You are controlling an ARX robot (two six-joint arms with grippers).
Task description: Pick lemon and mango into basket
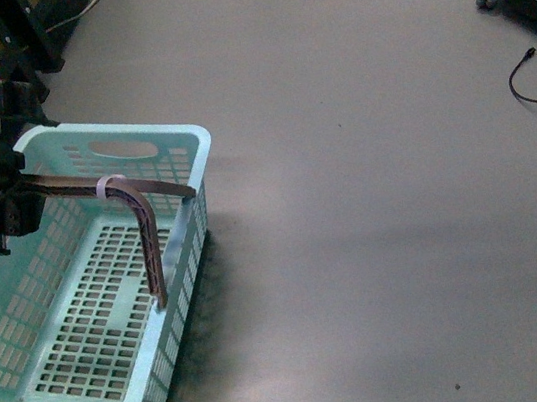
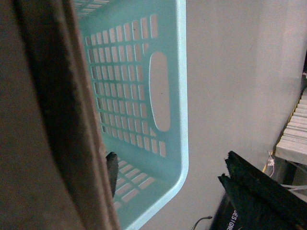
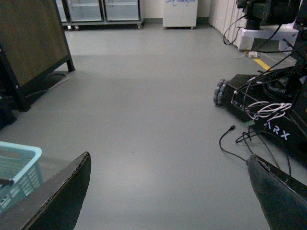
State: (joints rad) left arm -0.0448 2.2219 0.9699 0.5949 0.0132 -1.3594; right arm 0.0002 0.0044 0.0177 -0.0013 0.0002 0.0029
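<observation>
Left gripper (image 1: 7, 195) is open at brown handle (image 1: 153, 259) of basket (image 1: 191, 144), at left on floor (image 1: 369, 196); basket long axis goes outward from robot, a bit rightward, hand-slot wall farthest. Right gripper (image 3: 168, 201) wide open, w/ nothing inside

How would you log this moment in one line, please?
left tool: open, at handle of basket; right tool: open; lemon, mango: not visible
</observation>
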